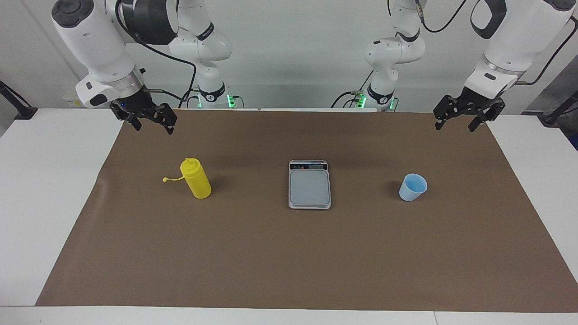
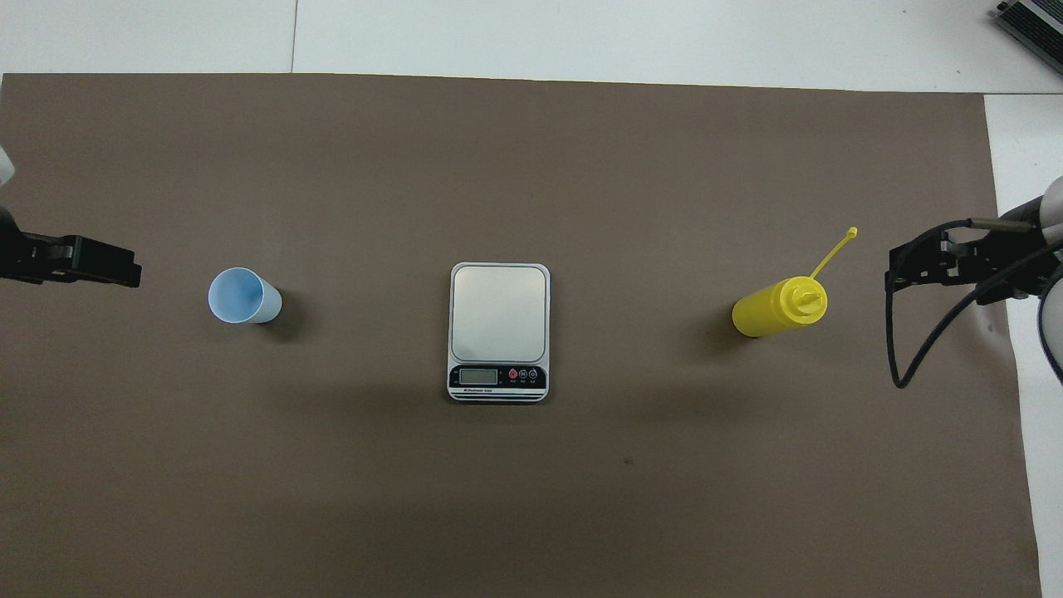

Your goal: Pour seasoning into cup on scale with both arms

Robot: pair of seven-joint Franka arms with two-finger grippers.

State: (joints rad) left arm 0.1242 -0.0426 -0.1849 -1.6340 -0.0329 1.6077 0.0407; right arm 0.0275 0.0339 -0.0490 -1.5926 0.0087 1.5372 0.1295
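The yellow seasoning bottle (image 1: 197,180) (image 2: 776,309) stands upright toward the right arm's end of the table, its cap (image 1: 165,179) dangling on its tether. The silver-grey scale (image 1: 309,187) (image 2: 498,311) lies mid-table with nothing on its plate and its display edge nearer to the robots. The light blue cup (image 1: 412,187) (image 2: 241,296) stands upright toward the left arm's end. My right gripper (image 1: 152,127) (image 2: 893,270) hangs open in the air near the bottle's end. My left gripper (image 1: 455,127) (image 2: 133,274) hangs open near the cup's end. Both are empty.
A brown mat (image 1: 289,262) covers most of the white table (image 1: 45,180). The bottle, scale and cup stand in one row across it, well apart from each other. Black cables (image 2: 913,365) hang beside the right gripper.
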